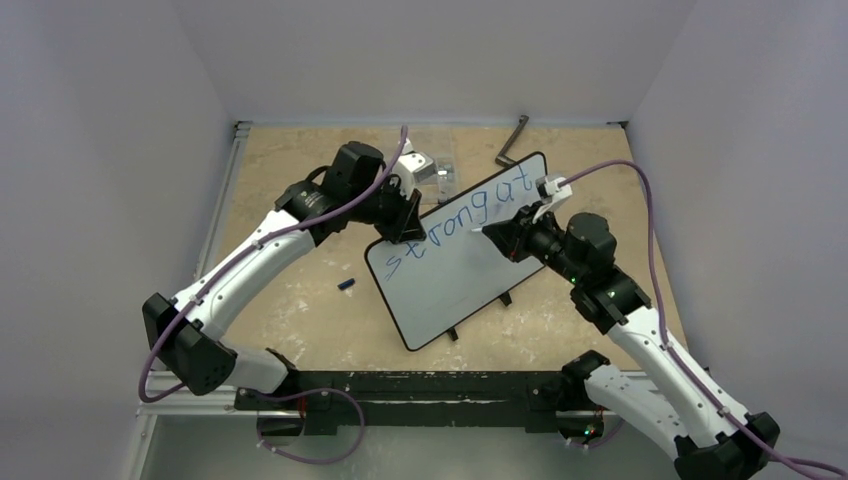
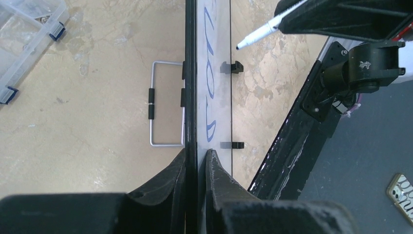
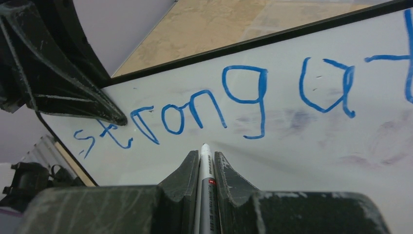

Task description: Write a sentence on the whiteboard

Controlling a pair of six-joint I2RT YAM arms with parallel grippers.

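A: Right hand (image 3: 202,158)?
B: Fingers together, clamped on a marker (image 3: 206,190). White barrel, tip poking out past them toward the whiteboard (image 3: 302,146). The tip sits close under the "ng"; can't tell if it's touching.
A: Left hand (image 2: 197,157)?
B: Clamped on the whiteboard's black-framed edge, one finger on each face, bottom centre of the left wrist frame.
A: Where's the whiteboard?
B: Centre of the top frame, slanting lower left to upper right between the two arms. It's raised on edge over the desk (image 1: 290,310), not flat. The left hand grips its upper-left end and the right hand comes in from the right.
A: Sentence (image 3: 243,100)?
B: Blue, one row along the upper part, reads "strong at". There are faint purple smudges below it.
A: Rest?
B: Black clips (image 2: 235,67) on the written side and a wire handle (image 2: 163,103) on the back. Clear plastic box (image 2: 27,36) upper left of the left wrist frame. Small blue piece (image 1: 346,285) on the desk left of the board. Black L-shaped key (image 1: 513,140) at the top of the top frame.
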